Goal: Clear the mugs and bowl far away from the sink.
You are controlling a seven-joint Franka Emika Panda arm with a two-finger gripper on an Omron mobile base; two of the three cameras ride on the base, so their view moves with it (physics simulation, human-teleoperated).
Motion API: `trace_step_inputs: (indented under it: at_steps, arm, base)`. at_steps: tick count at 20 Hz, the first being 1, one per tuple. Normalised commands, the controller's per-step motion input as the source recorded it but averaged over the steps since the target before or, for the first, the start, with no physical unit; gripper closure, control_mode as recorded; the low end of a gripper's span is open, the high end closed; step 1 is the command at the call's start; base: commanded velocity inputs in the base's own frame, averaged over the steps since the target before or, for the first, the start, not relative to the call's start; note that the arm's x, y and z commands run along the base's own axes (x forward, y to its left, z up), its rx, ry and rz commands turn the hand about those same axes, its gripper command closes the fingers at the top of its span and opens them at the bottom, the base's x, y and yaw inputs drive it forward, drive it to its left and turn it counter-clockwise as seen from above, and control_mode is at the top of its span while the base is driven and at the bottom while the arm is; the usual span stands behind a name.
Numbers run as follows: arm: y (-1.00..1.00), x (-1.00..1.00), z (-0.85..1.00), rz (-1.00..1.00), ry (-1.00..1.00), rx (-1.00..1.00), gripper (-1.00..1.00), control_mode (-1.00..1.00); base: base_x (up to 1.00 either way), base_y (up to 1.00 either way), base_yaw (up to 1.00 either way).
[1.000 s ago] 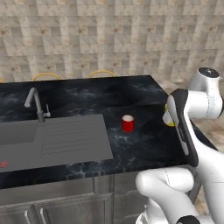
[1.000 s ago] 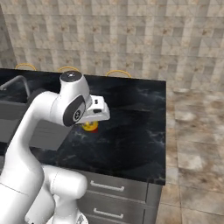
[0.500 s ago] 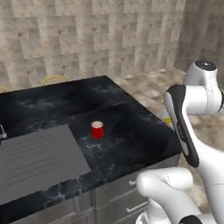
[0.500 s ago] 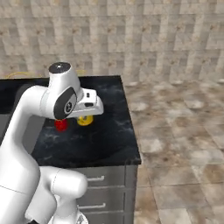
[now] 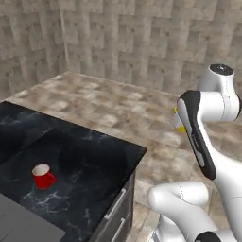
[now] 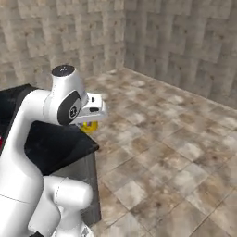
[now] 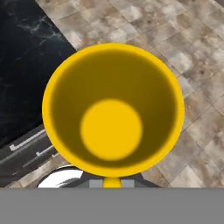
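Since the earlier frame, base views have swung toward open tiled floor [image 6: 176, 152], leaving only the counter's corner. Yellow mug [image 7: 113, 109] is carried by the gripper [image 6: 90, 121], fingers closed on it, beyond the black counter [image 5: 90, 165] edge, above floor. Red mug [image 5: 43, 176] stands upright on the counter near the sink [image 5: 21, 227] drainboard.

I see two stone-tile walls [image 5: 142, 42] in mottled beige and grey meeting at an inside corner [image 6: 124, 34]. The floor [image 6: 185, 157] is tiled in larger brown-and-tan stone squares with pale grout. A black marbled countertop [image 5: 90, 165] ends in a square corner over dark grey cabinet fronts [image 5: 118, 212] with a thin bar handle [image 5: 115, 204]. From the hand view, counter edge [image 7: 26, 57] meets floor at an angle. Lighting is even, without hard shadows.
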Motion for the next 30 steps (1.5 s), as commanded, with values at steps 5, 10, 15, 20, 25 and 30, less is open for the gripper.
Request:
trace_step_inputs:
  at_steps: [5, 10, 15, 20, 25, 30]
  arm:
    - [0.0, 0.0, 0.0, 0.0, 0.0, 0.0, 1.0, 1.0]
    - [0.0, 0.0, 0.0, 0.0, 0.0, 0.0, 1.0, 1.0]
    - [0.0, 0.0, 0.0, 0.0, 0.0, 0.0, 1.0, 1.0]
    - [0.0, 0.0, 0.0, 0.0, 0.0, 0.0, 1.0, 1.0]
    - [0.0, 0.0, 0.0, 0.0, 0.0, 0.0, 1.0, 1.0]
    - [0.0, 0.0, 0.0, 0.0, 0.0, 0.0, 1.0, 1.0]
  base:
    - [0.0, 0.0, -1.0]
    - [0.0, 0.0, -1.0]
    - [0.0, 0.0, -1.0]
    - [0.0, 0.0, -1.0]
    - [0.0, 0.0, -1.0]
    - [0.0, 0.02, -1.0]
